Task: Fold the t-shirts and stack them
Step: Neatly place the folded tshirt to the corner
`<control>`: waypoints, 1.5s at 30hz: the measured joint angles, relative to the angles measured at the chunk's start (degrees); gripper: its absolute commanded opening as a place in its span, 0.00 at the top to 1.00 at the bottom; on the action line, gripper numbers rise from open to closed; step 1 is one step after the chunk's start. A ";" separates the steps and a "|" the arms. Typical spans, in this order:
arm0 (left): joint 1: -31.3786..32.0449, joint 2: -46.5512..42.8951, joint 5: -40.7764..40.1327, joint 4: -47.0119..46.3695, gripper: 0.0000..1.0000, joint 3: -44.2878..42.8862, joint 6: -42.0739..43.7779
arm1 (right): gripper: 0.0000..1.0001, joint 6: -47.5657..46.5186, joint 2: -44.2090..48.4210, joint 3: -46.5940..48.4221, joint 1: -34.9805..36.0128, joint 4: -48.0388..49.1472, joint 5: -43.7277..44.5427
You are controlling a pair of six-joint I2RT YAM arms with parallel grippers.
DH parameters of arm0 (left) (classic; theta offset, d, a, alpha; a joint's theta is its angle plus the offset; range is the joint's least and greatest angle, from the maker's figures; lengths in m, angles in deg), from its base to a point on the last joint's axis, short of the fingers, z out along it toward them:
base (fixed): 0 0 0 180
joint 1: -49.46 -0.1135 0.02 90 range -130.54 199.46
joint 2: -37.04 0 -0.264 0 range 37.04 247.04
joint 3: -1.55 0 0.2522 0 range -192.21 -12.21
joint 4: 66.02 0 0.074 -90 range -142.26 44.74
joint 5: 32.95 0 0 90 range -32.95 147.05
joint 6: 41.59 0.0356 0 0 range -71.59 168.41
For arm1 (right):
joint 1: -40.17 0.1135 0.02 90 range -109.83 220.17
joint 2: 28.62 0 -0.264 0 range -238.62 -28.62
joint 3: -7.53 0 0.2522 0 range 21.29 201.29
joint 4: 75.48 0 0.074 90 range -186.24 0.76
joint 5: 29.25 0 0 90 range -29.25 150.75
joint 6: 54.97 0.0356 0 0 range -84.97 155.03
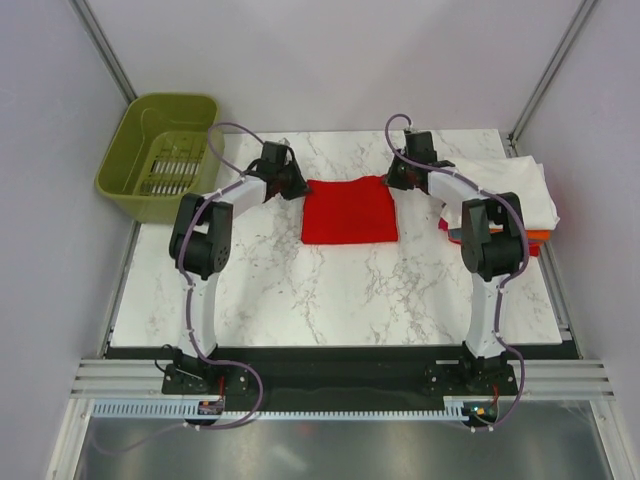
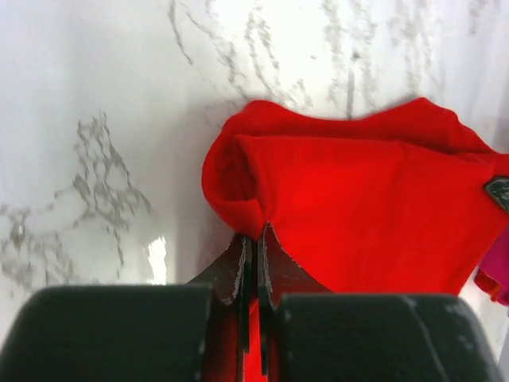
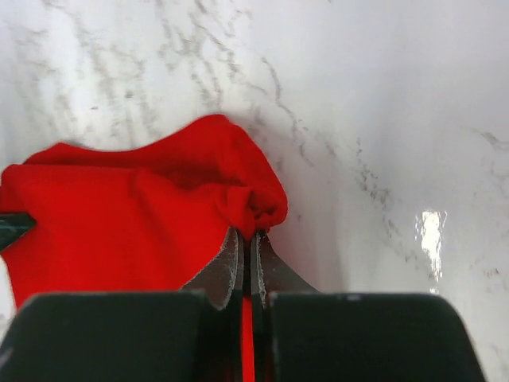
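A bright red t-shirt (image 1: 350,210) lies folded into a rectangle at the middle back of the marble table (image 1: 330,290). My left gripper (image 1: 297,186) is shut on its far left corner, and the left wrist view shows the red cloth (image 2: 358,207) pinched between the closed jaws of that gripper (image 2: 256,239). My right gripper (image 1: 392,181) is shut on the far right corner; the red cloth (image 3: 119,223) bunches at the tips of that gripper (image 3: 246,243). A stack of folded t-shirts (image 1: 530,195), white on top with orange and red edges below, sits at the right edge.
An olive-green plastic basket (image 1: 160,150) stands off the table's back left corner. Grey walls and metal posts close in the back and sides. The right arm's elbow (image 1: 490,235) hangs beside the folded stack.
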 measured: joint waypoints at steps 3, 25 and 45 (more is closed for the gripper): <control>0.24 -5.07 -0.04 0.04 0.98 2.95 0.11 | 1.00 -0.39 6.08 -2.23 0.37 -0.44 -0.02; 24.83 -30.77 -9.60 -0.39 0.98 -7.74 -0.33 | 1.00 -0.28 42.16 14.32 -20.72 -28.44 4.20; 34.51 0.39 -9.33 -2.23 0.98 -34.32 -6.95 | 1.00 -2.25 39.71 13.77 -39.91 -37.16 10.88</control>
